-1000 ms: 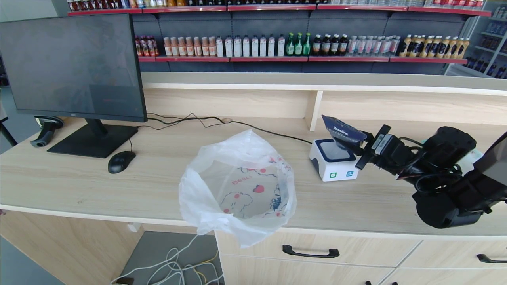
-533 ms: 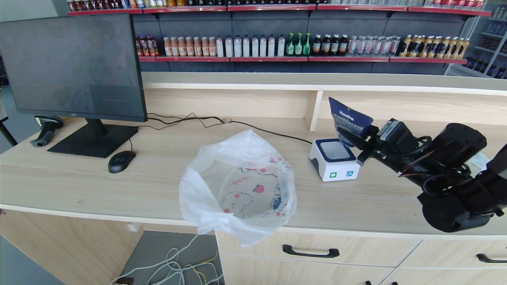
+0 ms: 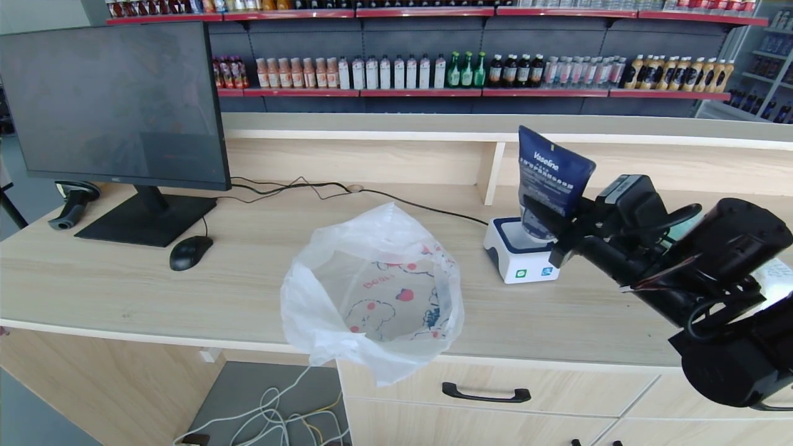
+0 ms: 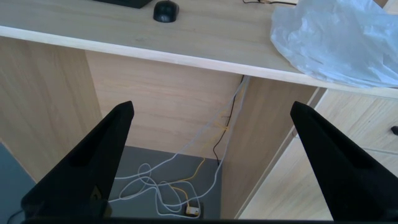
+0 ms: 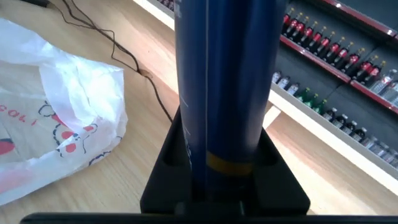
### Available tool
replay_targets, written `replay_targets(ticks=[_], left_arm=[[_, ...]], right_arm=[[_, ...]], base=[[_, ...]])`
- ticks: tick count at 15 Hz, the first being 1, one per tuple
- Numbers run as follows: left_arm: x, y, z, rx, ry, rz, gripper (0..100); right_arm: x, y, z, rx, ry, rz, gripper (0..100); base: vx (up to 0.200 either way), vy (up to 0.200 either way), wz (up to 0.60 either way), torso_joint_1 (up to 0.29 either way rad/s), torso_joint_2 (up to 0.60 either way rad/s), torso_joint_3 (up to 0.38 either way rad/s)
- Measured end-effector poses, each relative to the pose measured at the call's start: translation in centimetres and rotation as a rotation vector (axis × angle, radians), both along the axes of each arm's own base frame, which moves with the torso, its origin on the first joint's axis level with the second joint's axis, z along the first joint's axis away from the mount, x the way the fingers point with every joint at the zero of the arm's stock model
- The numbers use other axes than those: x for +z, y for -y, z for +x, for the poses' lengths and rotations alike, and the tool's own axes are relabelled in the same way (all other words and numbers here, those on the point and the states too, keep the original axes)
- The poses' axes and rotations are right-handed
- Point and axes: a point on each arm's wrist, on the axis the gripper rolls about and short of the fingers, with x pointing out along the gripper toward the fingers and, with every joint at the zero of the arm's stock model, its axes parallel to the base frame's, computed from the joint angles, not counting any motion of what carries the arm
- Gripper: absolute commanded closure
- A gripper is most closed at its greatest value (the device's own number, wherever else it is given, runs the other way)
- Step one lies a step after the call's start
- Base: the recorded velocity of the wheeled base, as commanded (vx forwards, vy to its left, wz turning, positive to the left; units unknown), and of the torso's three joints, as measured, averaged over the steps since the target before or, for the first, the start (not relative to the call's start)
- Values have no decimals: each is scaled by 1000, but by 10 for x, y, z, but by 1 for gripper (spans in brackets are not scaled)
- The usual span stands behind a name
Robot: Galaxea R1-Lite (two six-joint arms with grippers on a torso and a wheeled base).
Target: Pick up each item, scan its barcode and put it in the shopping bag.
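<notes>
- One blue lotion tube (image 3: 553,173) is pinched between the fingers of my right gripper (image 3: 540,218). I grip it low, near the cap end, so the flat crimped end stands upward and most of the printed body is left bare for reading.
- Held like that, the tube stands nearly upright, leaning a little, directly over the barcode scanner (image 3: 519,257), the white box with a dark window on the wooden counter (image 3: 186,291). I cannot tell whether the barcode itself faces the window.
- As I judge it, the scanning step is in hand, and this tube has not yet gone into the bag.
- To the left of the scanner, nearer the counter's front edge, the shopping bag (image 3: 372,291) sits with its mouth held wide and facing up. That suits a drop from above.
- Far from the scanner, below the counter's front edge, my left gripper (image 4: 211,106) hangs with its fingers spread wide and nothing between them. It is clear of the right arm's path.
- Next, I reckon, the tube must travel from above the scanner to above the bag's mouth before I let go. The thin plastic rim could fold inward, and a soft tube held so near one end may swing.
</notes>
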Motion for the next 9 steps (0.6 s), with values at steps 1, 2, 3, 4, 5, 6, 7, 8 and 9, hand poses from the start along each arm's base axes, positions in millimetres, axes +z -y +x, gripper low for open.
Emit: replay_targets(ticks=[1,2,3,4,5,6,7,8,9], left_arm=[[0,0,0,0,0,0,0],[0,0,0,0,0,0,0],[0,0,0,1,0,0,0],[0,0,0,1,0,0,0],[0,0,0,0,1,0,0],[0,0,0,0,0,0,0],[0,0,0,0,1,1,0],[0,0,0,1,0,0,0],[0,0,0,1,0,0,0]], right_arm=[[3,2,-6,-12,-30,54,100],[6,5,-13,-26,-67,129,100],[8,7,-19,-43,-96,194,100],[10,10,-26,-86,-131,283,100],[12,14,-31,-131,-154,365,100],[14,17,-36,-157,-167,423,100],[16,18,-41,-164,-179,470,100],[16,19,-45,-161,-185,487,100],[14,20,-49,-163,-198,487,100]], base=[[0,0,0,0,0,0],[0,0,0,0,0,0],[0,0,0,0,0,0],[0,0,0,0,0,0],[0,0,0,0,0,0],[0,0,0,0,0,0],[0,0,0,0,0,0],[0,0,0,0,0,0],[0,0,0,0,0,0]])
